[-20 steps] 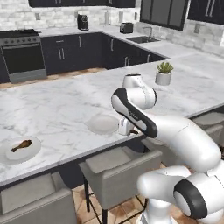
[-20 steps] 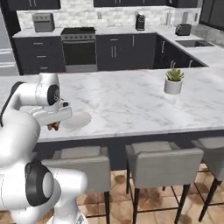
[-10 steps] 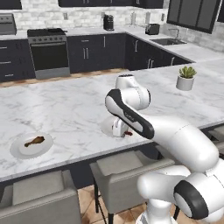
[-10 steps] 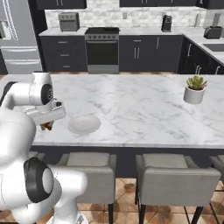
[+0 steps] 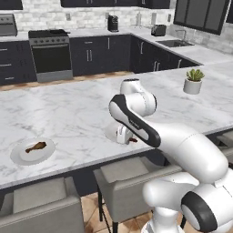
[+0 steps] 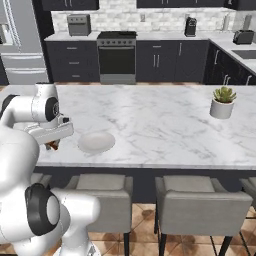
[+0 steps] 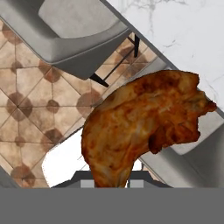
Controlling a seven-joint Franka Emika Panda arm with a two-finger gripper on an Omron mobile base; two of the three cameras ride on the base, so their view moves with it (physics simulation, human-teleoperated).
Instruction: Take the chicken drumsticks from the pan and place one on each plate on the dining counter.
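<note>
The tool [image 5: 129,139] was clamped on a chicken drumstick [image 7: 140,127], held over the near edge of the marble surface [image 5: 82,113], just beside an empty white plate [image 6: 96,142]. The other drumstick [image 5: 36,147] lay on a second white plate [image 5: 22,157], well apart to the left near the same edge.

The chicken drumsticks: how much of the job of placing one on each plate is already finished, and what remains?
Done: one drumstick lies on the left plate on the dining counter. In hand: the end effector, shut on the second drumstick, carries it near the counter's front edge, beside the empty plate. Left: to bring it over that plate and release it there.
</note>
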